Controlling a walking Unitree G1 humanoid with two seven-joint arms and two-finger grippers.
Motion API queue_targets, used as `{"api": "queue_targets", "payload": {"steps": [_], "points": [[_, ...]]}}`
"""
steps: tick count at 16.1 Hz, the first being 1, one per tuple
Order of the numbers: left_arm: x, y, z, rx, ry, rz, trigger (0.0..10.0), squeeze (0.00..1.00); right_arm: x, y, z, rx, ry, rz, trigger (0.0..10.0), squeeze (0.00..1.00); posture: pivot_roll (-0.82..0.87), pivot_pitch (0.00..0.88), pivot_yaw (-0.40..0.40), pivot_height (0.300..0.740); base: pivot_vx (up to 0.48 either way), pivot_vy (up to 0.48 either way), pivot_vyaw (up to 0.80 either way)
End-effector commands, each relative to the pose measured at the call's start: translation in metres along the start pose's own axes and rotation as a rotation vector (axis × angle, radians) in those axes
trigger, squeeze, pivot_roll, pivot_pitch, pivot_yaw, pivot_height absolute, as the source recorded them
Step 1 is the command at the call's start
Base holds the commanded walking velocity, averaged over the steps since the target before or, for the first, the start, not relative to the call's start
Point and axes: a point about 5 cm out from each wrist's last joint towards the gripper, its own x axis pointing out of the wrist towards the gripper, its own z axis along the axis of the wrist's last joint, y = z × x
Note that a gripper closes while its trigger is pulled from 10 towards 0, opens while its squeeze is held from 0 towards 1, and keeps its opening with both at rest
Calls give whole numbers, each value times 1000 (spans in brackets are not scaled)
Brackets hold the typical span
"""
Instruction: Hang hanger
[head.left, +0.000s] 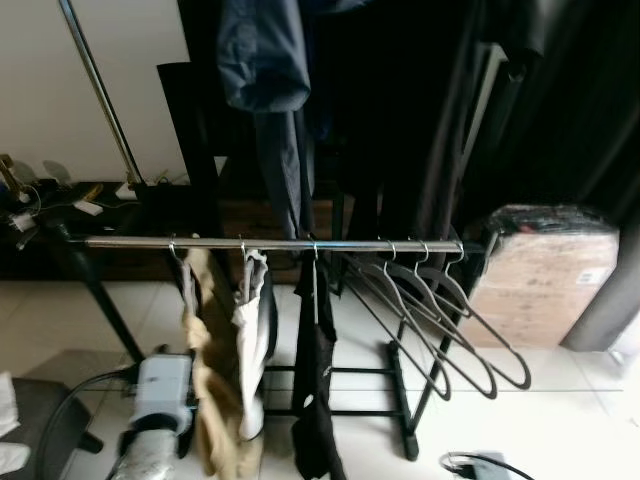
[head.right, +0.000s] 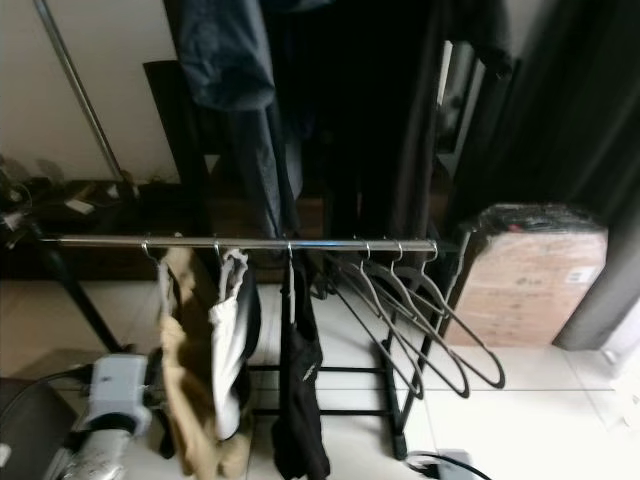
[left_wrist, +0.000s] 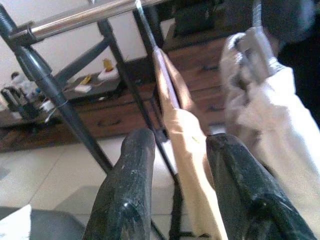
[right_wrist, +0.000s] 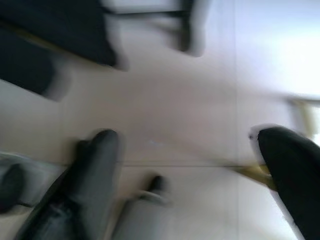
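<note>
A white tiled floor (head.left: 560, 400) runs under the chrome rail (head.left: 280, 243) before us. At three o'clock stands a wrapped cardboard box (head.left: 540, 275); its contents are hidden and its small label is too blurred to read. On the rail hang a tan garment (left_wrist: 192, 150), a white one (head.left: 252, 340), a black one (head.left: 315, 380), then three empty hangers (head.left: 440, 320). Our left gripper (left_wrist: 177, 185) is spread near the tan garment at eight o'clock. Our right gripper (right_wrist: 185, 170) gapes over the floor.
</note>
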Motion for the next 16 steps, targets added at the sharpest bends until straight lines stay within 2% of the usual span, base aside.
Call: {"api": "queue_targets", "payload": {"steps": [1, 9, 14, 16], "points": [[2, -10, 7, -6, -24, -33, 10000, 0, -3, -14, -11, 9, 28, -37, 10000, 0, 87, 0, -7, 740, 375, 0, 0], [4, -9, 12, -7, -37, -30, 10000, 0, -3, -14, -12, -2, 37, -32, 10000, 0, 90, 0, -7, 740, 363, 0, 0], [5, -6, 24, -31, -35, -23, 10000, 0, -3, -13, -12, -8, 40, -30, 10000, 0, 88, 0, -5, 740, 0, 0, 0], [7, -4, 33, 8, -34, -30, 10000, 0, -3, -14, -12, -10, 42, -31, 10000, 0, 89, 0, -5, 740, 0, 0, 0]]}}
